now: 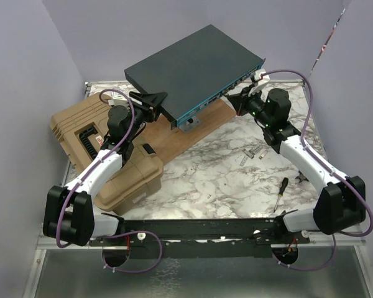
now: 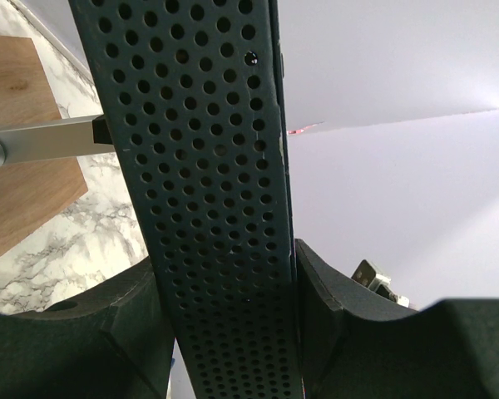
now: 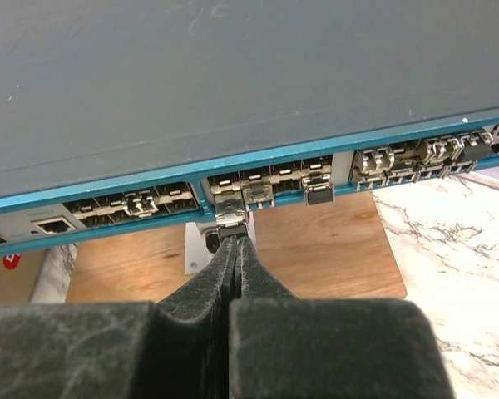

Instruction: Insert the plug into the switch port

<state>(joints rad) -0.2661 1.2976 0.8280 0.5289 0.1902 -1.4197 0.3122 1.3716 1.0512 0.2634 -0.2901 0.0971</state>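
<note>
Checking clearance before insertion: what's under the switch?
Under the switch, at its front edge: wooden board, small pale bracket, marble table. Farther back is covered by the switch itself.

Room around the switch (image 1: 196, 71)

The left end is taken up by the left gripper (image 1: 156, 104) clamped on it, with the tan case (image 1: 105, 155) close behind. The port row is partly blocked by the closed right gripper (image 3: 234, 241) and seated plugs (image 3: 258, 195). Open marble table (image 1: 224, 180) is left between the arms, broken only by a screwdriver (image 1: 281, 189) and a few small metal parts.
</note>
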